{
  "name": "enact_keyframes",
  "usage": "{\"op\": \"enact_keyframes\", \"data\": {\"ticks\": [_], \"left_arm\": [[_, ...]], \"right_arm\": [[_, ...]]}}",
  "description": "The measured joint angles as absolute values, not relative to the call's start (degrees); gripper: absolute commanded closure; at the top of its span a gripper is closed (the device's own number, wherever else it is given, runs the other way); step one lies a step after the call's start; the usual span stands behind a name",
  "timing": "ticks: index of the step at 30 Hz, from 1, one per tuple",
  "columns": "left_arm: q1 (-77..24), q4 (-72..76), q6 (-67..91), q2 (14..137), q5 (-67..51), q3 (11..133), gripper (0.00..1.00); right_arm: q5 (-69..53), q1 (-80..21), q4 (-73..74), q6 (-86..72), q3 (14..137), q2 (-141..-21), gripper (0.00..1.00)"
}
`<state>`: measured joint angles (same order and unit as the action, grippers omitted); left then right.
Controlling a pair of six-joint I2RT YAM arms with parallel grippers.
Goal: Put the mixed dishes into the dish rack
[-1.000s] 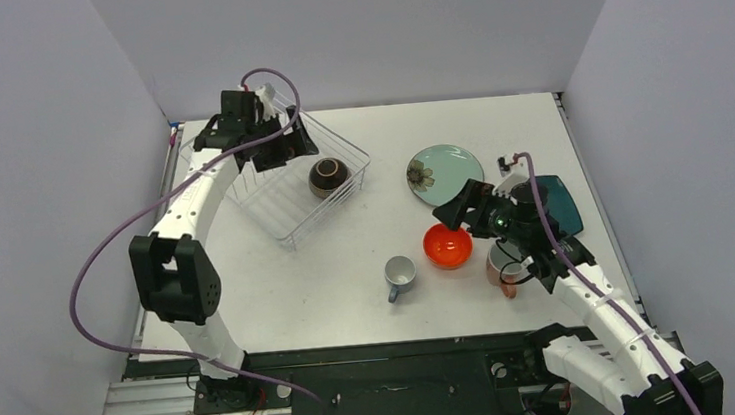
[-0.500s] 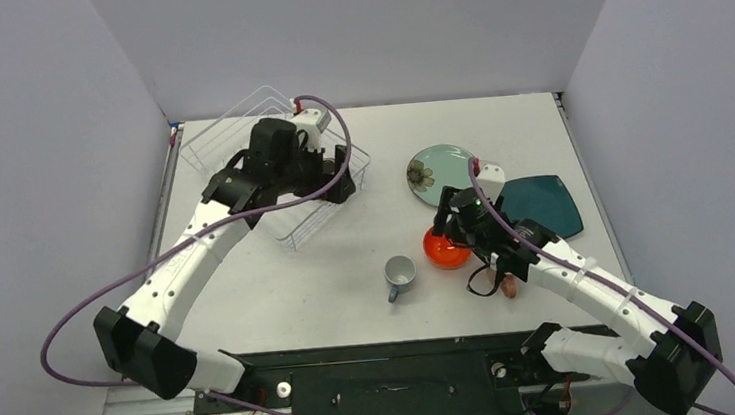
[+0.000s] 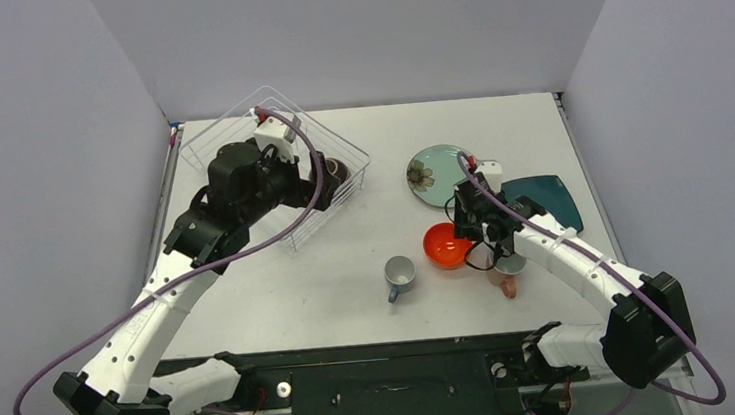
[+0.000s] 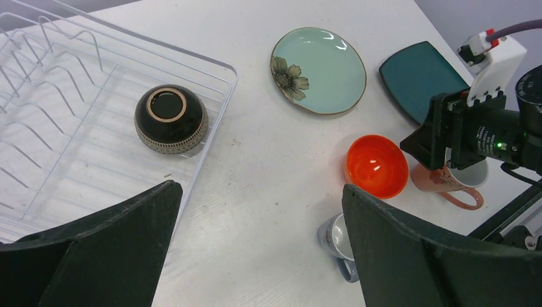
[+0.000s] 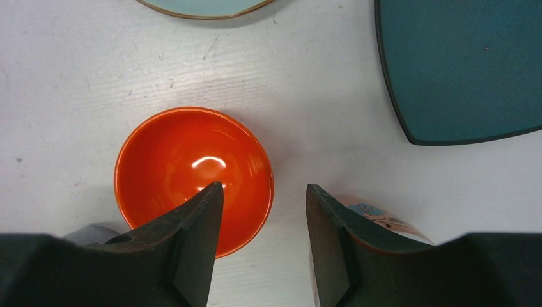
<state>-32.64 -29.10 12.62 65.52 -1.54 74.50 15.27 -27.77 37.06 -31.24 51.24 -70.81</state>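
Note:
The white wire dish rack [image 3: 220,140] stands at the back left, also in the left wrist view [image 4: 57,83]. The brown bowl [image 4: 170,119] lies upside down in its near-right corner. My left gripper [image 4: 261,192] is open and empty above the rack; it also shows from above [image 3: 326,183]. The orange-red bowl [image 5: 185,160] sits upright. My right gripper [image 5: 263,188] is half open and closing, its jaws either side of the bowl's right rim. The pink mug [image 5: 377,217] lies under the right finger. The grey-blue mug [image 3: 400,277] stands left of the bowl.
The round pale-teal plate [image 3: 436,171] with a dark flower lies behind the orange bowl [image 3: 444,245]. The dark-teal rounded-square plate [image 3: 549,202] lies at the right, also in the right wrist view [image 5: 460,64]. Grey walls close the table on three sides.
My left arm has risen and turned over the rack. My right gripper has moved down toward the orange bowl's rim.

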Motion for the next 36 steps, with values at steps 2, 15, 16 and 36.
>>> {"op": "enact_keyframes", "data": {"ticks": [2,15,16,36], "left_arm": [[-32.64,-28.45,12.60,65.01,-1.10,74.26,0.04],[-32.64,-24.93,12.36,63.46,1.65,71.00,0.04],[-32.64,-24.77,12.36,63.48,1.72,71.00,0.04],[-32.64,-23.62,11.79,66.57,1.65,70.96,0.03]], "right_arm": [[14.90,-27.70,37.10,-30.30,51.07,-71.42,0.54],[14.04,-26.59,34.24,-28.71,47.13,-73.54,0.58],[13.87,-26.57,33.80,-28.69,47.00,-73.71,0.59],[10.85,-26.55,25.50,-27.64,45.82,-80.84,0.90]]}}
